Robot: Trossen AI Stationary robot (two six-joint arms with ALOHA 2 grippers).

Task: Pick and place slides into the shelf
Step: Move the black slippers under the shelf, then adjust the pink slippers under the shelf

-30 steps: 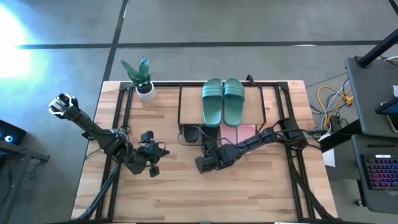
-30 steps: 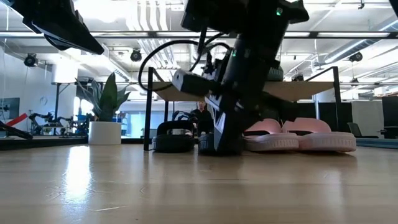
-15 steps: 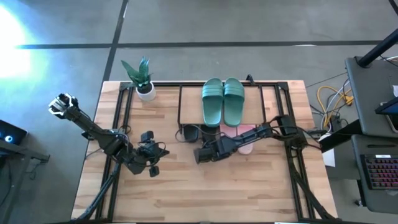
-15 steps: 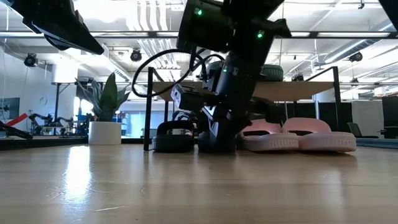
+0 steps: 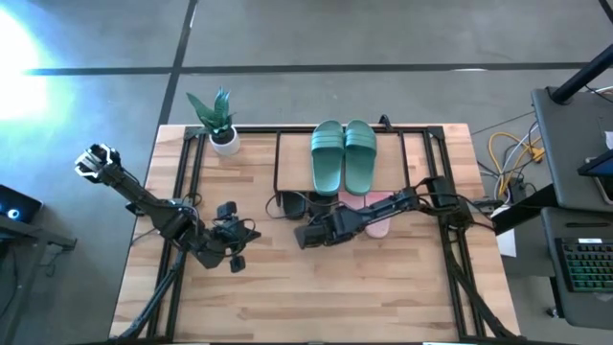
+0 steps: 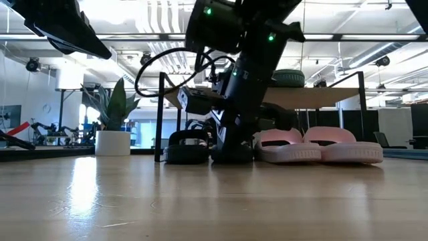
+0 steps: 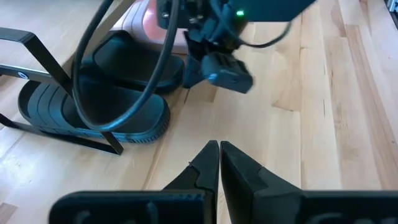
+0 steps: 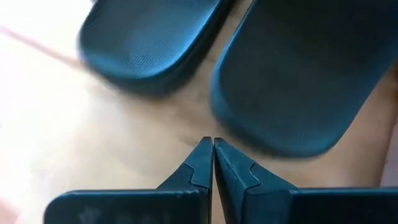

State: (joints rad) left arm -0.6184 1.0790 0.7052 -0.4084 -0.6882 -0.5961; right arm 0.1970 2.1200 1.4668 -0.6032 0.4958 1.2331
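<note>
Two dark green slides (image 5: 343, 155) lie side by side on the shelf's top board (image 5: 402, 158). Under the board two pale pink slides (image 6: 321, 146) rest on their soles. Left of them, two black slides (image 7: 87, 109) (image 7: 140, 59) lie on the table at the shelf's near left corner. My right gripper (image 8: 212, 143) is shut and slants down, its tips just short of the right black slide's heel (image 8: 273, 118). My left gripper (image 7: 219, 146) hangs shut above the table, left of the shelf. My right gripper points its shut fingertips (image 8: 205, 152) down and toward the far edge, at the heel rim (image 8: 249, 140) of the right black slide. I cannot tell whether they touch the rim. The slide lies flat on the table.
A potted plant (image 5: 216, 120) stands at the far left corner of the table. The shelf's thin black frame (image 7: 59, 78) runs around the left black slide. Bare tabletop (image 5: 316, 297) lies toward the near edge. Cables and a keyboard lie off the table's right side.
My right gripper has moved toward the table's far edge and a little to the left, up to the black slides' heels, and has turned slightly. It has stayed shut. In the low view it now covers less of the pink slides.
</note>
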